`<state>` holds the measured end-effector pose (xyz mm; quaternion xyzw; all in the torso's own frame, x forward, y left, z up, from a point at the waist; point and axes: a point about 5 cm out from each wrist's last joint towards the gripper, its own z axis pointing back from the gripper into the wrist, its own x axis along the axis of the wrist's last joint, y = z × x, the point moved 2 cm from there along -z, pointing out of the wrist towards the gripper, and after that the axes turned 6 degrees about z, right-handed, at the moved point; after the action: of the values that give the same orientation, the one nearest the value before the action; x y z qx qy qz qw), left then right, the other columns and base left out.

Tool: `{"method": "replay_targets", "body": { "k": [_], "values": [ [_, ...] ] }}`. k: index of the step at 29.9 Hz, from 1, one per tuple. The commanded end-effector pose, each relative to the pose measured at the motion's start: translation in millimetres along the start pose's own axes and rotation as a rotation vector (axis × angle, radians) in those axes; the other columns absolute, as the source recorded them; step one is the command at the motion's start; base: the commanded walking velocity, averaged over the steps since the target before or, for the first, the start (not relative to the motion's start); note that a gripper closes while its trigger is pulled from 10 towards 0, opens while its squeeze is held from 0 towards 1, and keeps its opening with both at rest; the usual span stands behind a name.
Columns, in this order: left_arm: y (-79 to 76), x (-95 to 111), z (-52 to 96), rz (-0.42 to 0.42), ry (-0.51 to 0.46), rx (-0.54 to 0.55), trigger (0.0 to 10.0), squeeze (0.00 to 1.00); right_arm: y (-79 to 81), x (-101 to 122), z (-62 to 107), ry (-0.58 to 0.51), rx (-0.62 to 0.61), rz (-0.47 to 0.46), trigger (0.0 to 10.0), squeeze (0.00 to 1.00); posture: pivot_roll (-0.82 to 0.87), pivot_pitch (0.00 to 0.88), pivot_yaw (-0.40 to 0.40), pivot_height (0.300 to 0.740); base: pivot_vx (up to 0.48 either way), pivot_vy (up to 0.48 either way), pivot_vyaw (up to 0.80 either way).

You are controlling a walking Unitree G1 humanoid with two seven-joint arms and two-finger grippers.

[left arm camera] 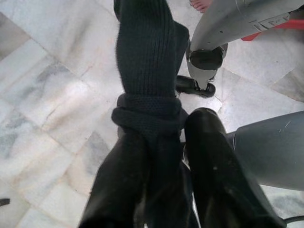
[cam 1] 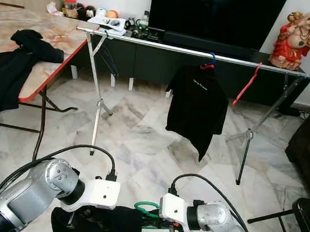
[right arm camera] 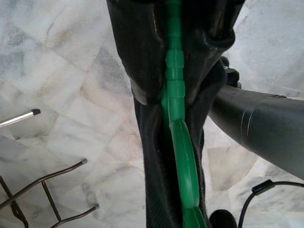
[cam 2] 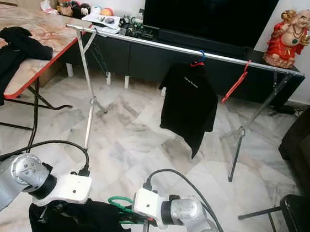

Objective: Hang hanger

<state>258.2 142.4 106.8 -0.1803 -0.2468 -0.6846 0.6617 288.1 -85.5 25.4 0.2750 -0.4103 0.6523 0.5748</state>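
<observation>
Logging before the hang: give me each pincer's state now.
Left pincer: shut on the black garment.
Right pincer: shut on the green hanger.

A clothes rail (cam 1: pixel 168 46) stands across the floor ahead of the robot, with a TV console (cam 1: pixel 204 66) and a television (cam 1: pixel 215 14) behind it. On the rail a shirt on a hanger (cam 1: pixel 196 106) hangs right of the middle, an empty hanger (cam 1: pixel 246 84) just to its right. A folding table (cam 1: pixel 47 32) stands to the left with a garment (cam 1: pixel 7 73) draped over its edge, and a figurine (cam 1: pixel 295 41) sits on the console's right end.
</observation>
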Motion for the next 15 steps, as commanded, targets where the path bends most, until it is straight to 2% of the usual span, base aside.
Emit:
{"method": "replay_targets", "body": {
  "k": [1,7,12,15],
  "values": [
    [-0.4,8,3.6,-0.037,-0.014,-0.015,10.0,1.0,-7.7,2,3.7,-0.02,-0.065,-0.015,0.0,0.0,0.2,0.035,-0.106,0.74,0.0,0.0,0.0],
    [4.3,-2,13.0,-0.035,0.038,0.031,10.0,1.0,-17.0,0,9.4,-0.022,-0.183,-0.043,0.0,0.0,0.2,0.039,-0.111,0.74,0.0,0.0,0.0],
    [11.9,2,23.2,0.002,-0.025,0.098,10.0,1.0,-22.7,-3,15.2,-0.03,-0.26,-0.082,0.0,0.0,0.19,0.042,-0.111,0.74,0.0,0.0,0.0],
    [12.9,5,26.4,0.009,-0.05,0.109,10.0,1.0,-21.4,-5,15.8,-0.033,-0.266,-0.093,0.0,0.0,0.19,0.046,-0.112,0.74,0.0,0.0,0.0]
  ]
}}
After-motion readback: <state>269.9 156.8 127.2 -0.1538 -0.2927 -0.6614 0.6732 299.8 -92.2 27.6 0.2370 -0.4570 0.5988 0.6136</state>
